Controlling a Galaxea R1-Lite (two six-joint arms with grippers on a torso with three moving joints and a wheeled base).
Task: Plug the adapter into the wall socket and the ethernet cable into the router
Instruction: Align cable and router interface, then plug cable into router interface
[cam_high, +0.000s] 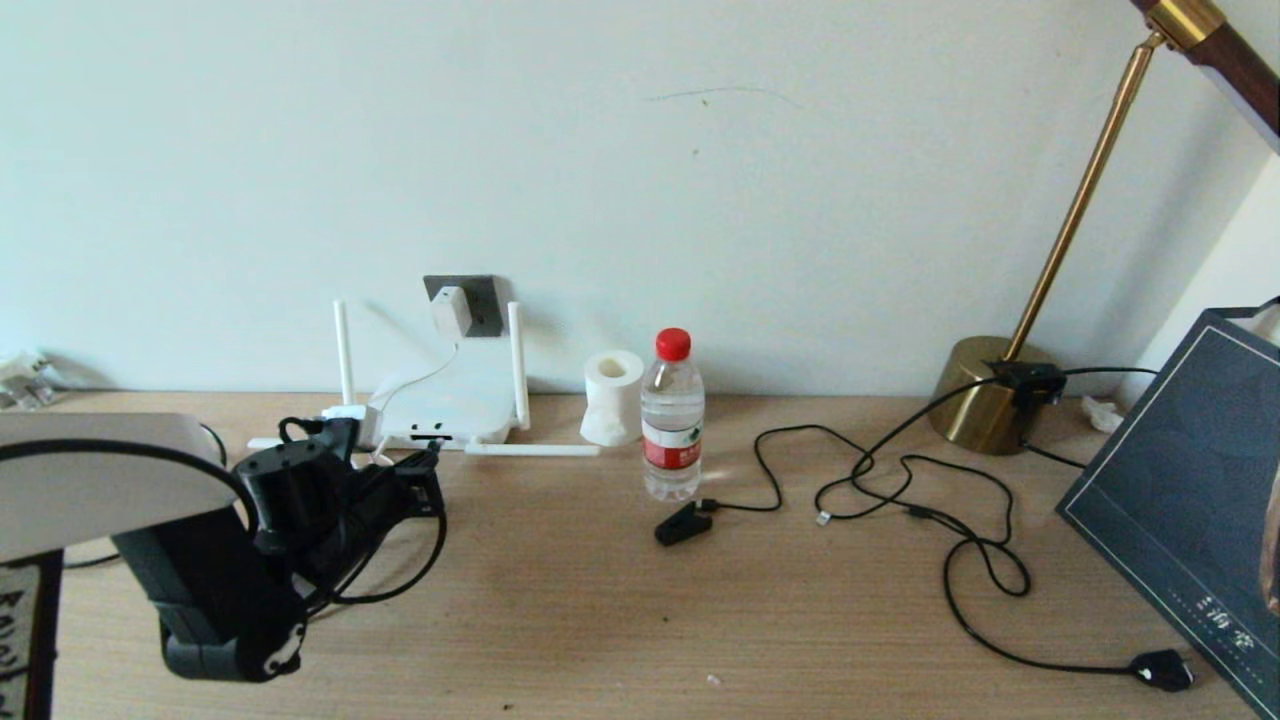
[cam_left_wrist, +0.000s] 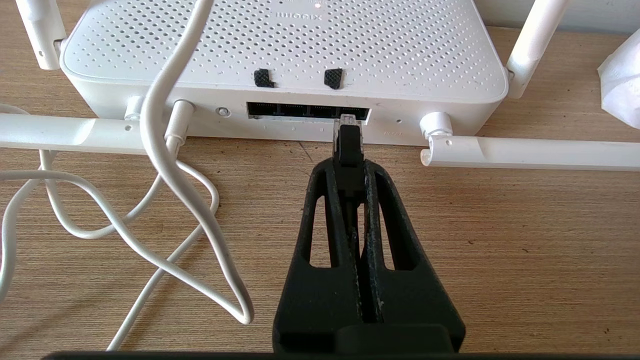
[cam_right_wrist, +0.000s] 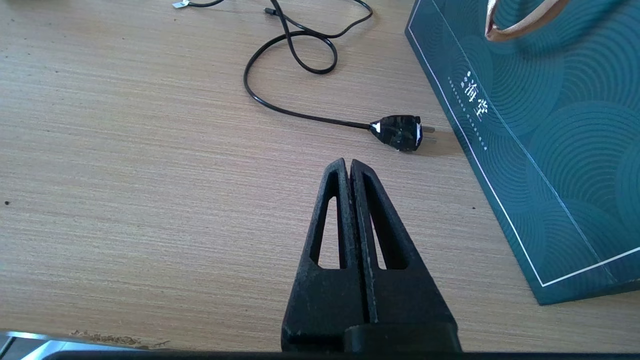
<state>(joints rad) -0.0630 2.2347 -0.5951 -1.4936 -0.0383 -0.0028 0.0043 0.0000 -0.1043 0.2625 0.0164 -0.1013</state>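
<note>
On the wall socket (cam_high: 478, 303) the adapter (cam_high: 451, 311) sits plugged; left gripper (cam_left_wrist: 348, 165), clamped on the ethernet cable (cam_left_wrist: 347, 145), has its tip at the router (cam_left_wrist: 280, 55) port, not yet seated.

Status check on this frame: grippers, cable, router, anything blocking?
Left gripper shut on ethernet cable, clear tip at router port row, not visibly seated. Right gripper shut, empty, parked over desk. Adapter already in wall socket. Nothing blocking.
</note>
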